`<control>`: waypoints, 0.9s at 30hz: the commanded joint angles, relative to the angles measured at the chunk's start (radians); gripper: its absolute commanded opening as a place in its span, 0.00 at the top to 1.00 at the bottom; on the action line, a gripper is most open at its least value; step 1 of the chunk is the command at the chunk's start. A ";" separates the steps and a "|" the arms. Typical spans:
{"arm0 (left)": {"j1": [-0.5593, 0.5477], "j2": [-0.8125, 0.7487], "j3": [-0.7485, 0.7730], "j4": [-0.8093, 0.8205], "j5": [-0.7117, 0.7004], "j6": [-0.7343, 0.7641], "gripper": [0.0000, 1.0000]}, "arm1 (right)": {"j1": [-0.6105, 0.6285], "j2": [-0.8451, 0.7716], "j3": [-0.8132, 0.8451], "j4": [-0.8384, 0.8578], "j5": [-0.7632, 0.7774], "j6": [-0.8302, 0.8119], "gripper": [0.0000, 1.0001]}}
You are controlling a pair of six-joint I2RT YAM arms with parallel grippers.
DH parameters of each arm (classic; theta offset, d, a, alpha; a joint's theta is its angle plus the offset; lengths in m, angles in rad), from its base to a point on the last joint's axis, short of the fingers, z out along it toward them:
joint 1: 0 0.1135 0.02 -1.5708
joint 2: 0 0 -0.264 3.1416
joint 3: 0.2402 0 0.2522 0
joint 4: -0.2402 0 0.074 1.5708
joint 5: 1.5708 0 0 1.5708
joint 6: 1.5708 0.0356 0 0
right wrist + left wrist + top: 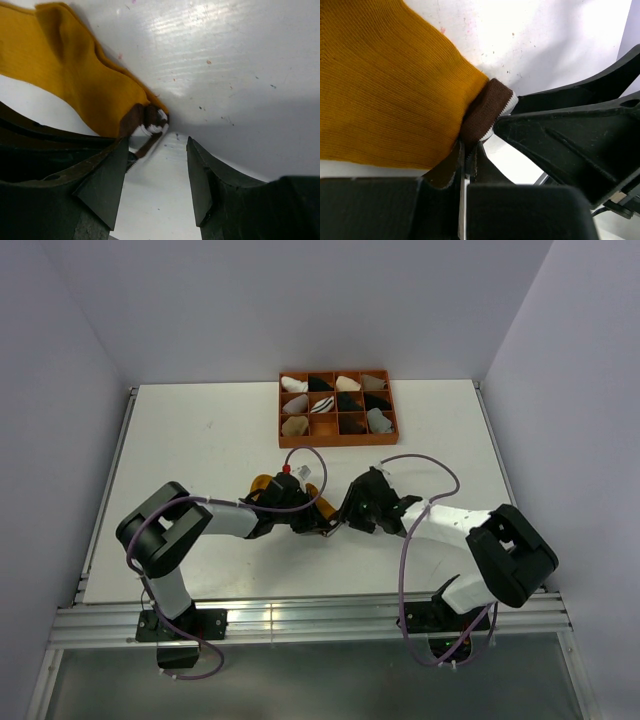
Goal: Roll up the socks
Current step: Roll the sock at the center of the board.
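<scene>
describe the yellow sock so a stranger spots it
On the white table, look in front of the orange tray, where the left arm and right arm meet. The sock there is mustard yellow with a brown cuff; no bundle in the tray is yellow.

Orange divided tray (338,443) of small sock bundles (294,384) on white table (200,450), far side.

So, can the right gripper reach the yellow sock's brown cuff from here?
Probably yes. The right gripper is open and the cuff of the mustard sock lies just ahead of its jaws, bare table between. The left gripper pinches that cuff, so free room is small.
</scene>
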 commanded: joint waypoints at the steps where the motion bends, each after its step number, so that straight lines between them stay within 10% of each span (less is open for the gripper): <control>1: -0.004 0.016 -0.015 0.021 0.014 -0.009 0.99 | 0.010 0.009 0.065 0.012 0.059 0.038 0.42; 19: -0.025 0.013 -0.002 0.014 -0.009 0.002 0.99 | 0.010 0.107 0.138 -0.133 0.065 0.115 0.51; 27: -0.028 0.005 -0.009 0.033 0.002 0.017 0.98 | 0.007 0.161 0.186 -0.176 0.077 0.114 0.85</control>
